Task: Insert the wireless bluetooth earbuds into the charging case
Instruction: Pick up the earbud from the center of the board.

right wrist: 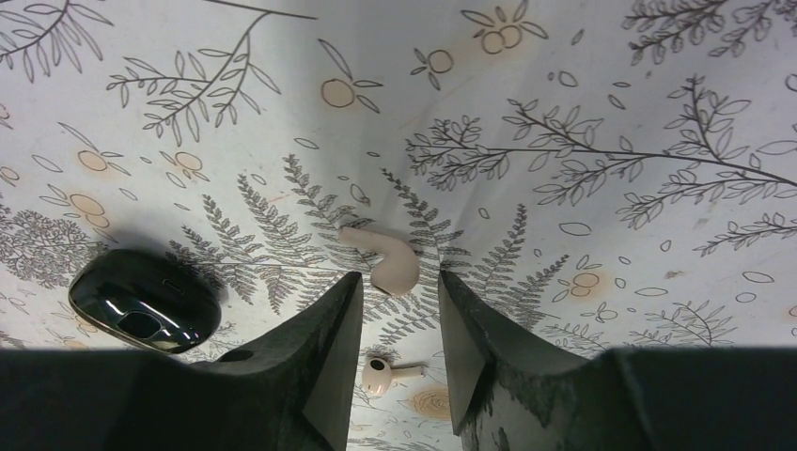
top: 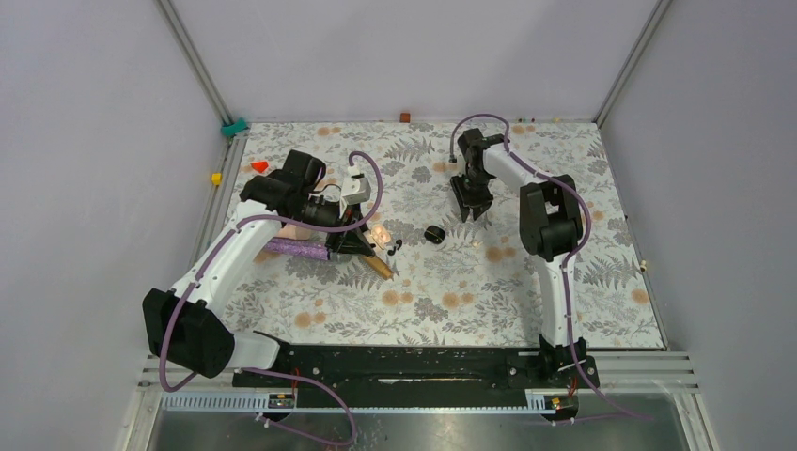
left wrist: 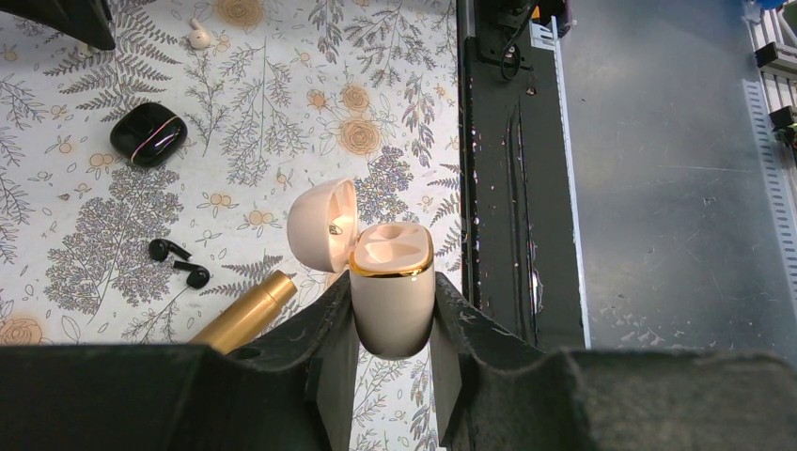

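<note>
gripping cream case (left wrist: 393, 282) — left hand (left wrist: 392, 315)

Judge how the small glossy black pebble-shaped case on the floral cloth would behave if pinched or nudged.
The glossy black pebble-shaped case shows sharp reflections, so it is probably smooth and may slip in a hard grip. Its rounded sides offer little flat to pinch, so it could rock or squirt out. Shut and rigid-looking, it would likely slide as one piece.

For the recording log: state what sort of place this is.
Probably a lab robot test cell: plain grey walls in an aluminium frame enclose a floral mat, and the left arm and right arm are bolted to a black rail at its near edge.
</note>
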`<state>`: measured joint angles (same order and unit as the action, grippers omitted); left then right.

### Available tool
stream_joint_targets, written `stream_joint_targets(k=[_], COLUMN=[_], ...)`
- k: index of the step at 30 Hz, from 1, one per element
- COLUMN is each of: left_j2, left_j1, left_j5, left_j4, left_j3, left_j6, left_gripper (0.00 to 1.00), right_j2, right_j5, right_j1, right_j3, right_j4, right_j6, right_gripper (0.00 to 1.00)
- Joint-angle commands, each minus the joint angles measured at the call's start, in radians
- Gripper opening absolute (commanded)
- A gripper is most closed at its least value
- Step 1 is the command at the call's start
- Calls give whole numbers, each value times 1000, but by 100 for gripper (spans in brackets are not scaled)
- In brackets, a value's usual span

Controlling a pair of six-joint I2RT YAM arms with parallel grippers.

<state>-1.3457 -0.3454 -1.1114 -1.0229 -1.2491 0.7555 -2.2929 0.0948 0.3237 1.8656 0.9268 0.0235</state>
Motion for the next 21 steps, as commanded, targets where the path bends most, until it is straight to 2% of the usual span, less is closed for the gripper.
stream_joint_targets(k=[1,12,21], left_j2=[3,-1,0], left_j1=[5,6,8], left_j5=[-54,-52,-51], left_j4=[20,20,20], left_j3=[-2,-1,-1], left_j6=[21,22,22], left_gripper=[0,0,0], right_j2=[-5,-14,-20], right_j5=[-18,2,23], right_j1=[-9,-9,-9], right_j3=[42,52,53], right_j4=[11,1,2], right_j6=[-17,-17,-17], right_gripper=[42,39,27])
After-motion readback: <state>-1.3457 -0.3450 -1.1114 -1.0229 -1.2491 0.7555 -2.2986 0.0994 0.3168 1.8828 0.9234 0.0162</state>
